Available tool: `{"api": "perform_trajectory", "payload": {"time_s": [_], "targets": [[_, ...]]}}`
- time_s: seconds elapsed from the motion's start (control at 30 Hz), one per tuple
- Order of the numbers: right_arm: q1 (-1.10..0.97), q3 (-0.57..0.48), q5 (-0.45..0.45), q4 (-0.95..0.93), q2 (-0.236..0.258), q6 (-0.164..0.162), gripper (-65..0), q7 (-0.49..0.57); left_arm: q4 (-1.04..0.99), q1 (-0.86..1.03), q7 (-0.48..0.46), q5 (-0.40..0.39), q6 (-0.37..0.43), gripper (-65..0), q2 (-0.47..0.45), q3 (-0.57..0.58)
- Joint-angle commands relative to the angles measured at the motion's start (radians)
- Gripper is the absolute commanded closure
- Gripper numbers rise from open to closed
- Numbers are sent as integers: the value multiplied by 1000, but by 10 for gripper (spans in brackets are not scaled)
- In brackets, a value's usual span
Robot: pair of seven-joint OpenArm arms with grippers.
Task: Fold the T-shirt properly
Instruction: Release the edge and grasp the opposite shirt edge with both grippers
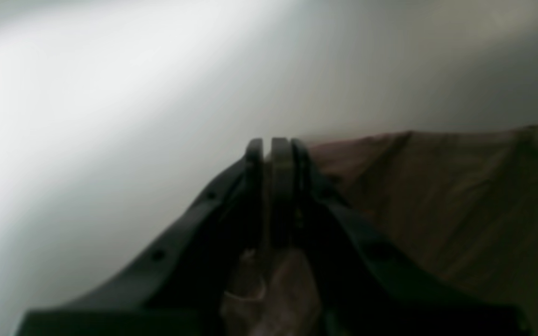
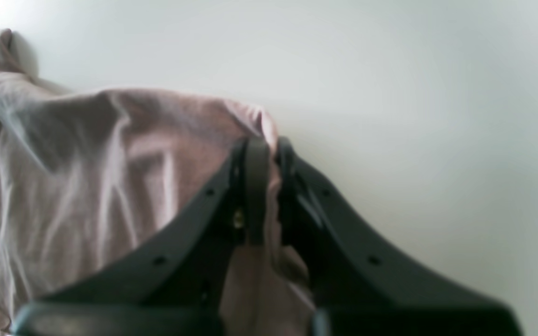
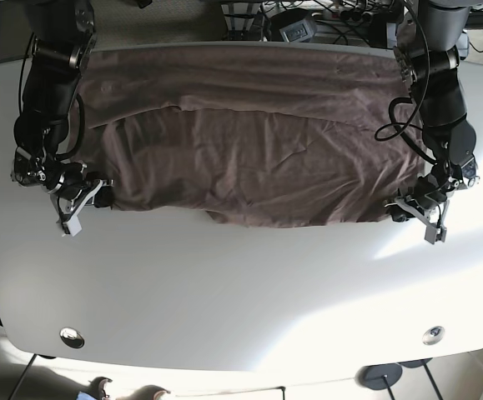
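A brown-mauve T-shirt [image 3: 258, 142] lies spread across the far half of the white table [image 3: 241, 283], its near part doubled over the rest. My left gripper [image 3: 398, 208] is at the shirt's near right corner. In the left wrist view the left gripper [image 1: 273, 149] is shut, with the T-shirt's [image 1: 437, 200] cloth pinched between the fingers. My right gripper [image 3: 101, 197] is at the near left corner. In the right wrist view the right gripper [image 2: 269, 149] is shut on the edge of the T-shirt [image 2: 87, 163].
Cables and a power strip [image 3: 308, 21] lie behind the table's far edge. Two round holes [image 3: 72, 336] [image 3: 432, 334] sit near the table's front corners. The near half of the table shows bare white surface.
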Motion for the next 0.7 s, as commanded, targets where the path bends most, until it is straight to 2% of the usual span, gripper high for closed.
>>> {"api": "perform_trajectory", "payload": {"time_s": [0.03, 0.1, 0.13, 0.3, 0.57, 0.63, 0.7], "targets": [[24, 5, 17, 21, 18, 6, -21, 17, 3, -11, 33, 27, 7, -150, -18, -3], [24, 5, 17, 21, 18, 6, -21, 17, 8, -11, 33, 26, 7, -283, -35, -4], [24, 5, 17, 21, 18, 6, -21, 17, 18, -9, 33, 27, 7, -321, -41, -4], [26, 5, 17, 21, 18, 6, -21, 17, 37, -3, 75, 27, 7, -325, -46, 1], [26, 3, 22, 21, 18, 6, -21, 17, 28, -2, 75, 29, 1, -315, -61, 1], [26, 3, 22, 21, 18, 6, -21, 17, 26, -2, 75, 29, 1, -204, -60, 1], [27, 3, 22, 21, 18, 6, -21, 17, 26, -2, 73, 29, 1, -43, -52, 2]]}}
